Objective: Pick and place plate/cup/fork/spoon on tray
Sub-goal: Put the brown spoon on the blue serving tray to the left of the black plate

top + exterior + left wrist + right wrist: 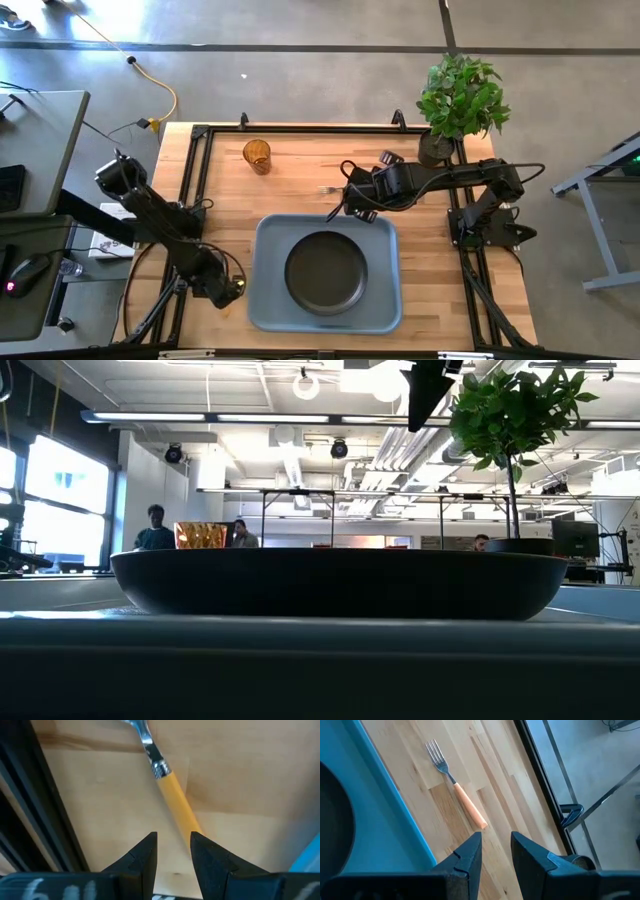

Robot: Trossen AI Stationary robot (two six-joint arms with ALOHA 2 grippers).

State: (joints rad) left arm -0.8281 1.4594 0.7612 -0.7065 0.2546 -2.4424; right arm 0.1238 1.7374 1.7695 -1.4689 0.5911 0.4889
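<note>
The black plate [326,272] lies in the blue-grey tray [268,300] at the table's near middle; both also show in the low view, plate [340,585] and tray [300,660]. The amber cup [257,155] stands at the far left. The fork [455,785] lies flat on the wood just beyond the tray's far rim, and its tines [326,188] show in the high view. My right gripper [496,845] is open, held high above the table, well above the fork. My left gripper [173,845] is open at the near left, over the handle end of an orange-handled utensil [172,795]. That utensil's head is out of view. My left gripper has one fingertip [200,845] in front of the utensil's handle end [190,822]. I cannot tell whether it touches the handle. The utensil lies flat on the table.
A potted plant [458,100] stands at the far right corner. A black metal frame [190,170] runs along the table's edges. Bare wood lies between the cup and the tray. People show in the room beyond the table in the low view.
</note>
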